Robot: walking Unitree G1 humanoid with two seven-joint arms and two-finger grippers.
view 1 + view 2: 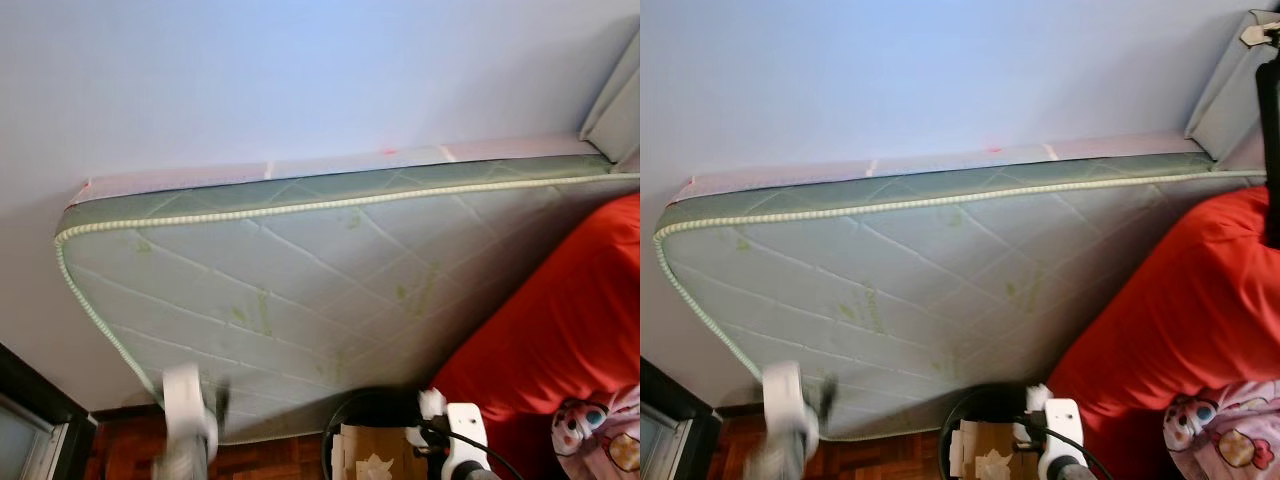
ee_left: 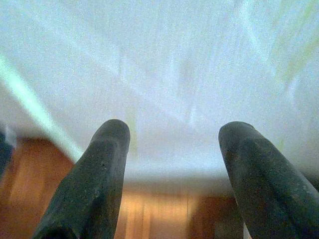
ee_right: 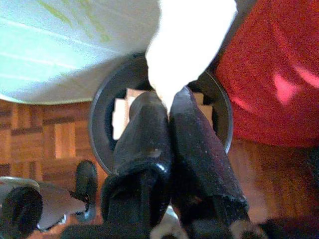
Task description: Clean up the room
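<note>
While over the black bin (image 3: pixel 99 124), right tool (image 3: pixel 168 102) clamped on white tissue (image 3: pixel 187 45).

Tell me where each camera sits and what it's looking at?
Left eye: on the head, facing a mattress leaning on the wall; both arms poke in.
Right eye: beside it, same scene.
Left wrist: behind the open left hand, facing the mattress and floor.
Right wrist: behind the right hand, pinching white paper over the bin.
Shared: the bin and mattress.
</note>
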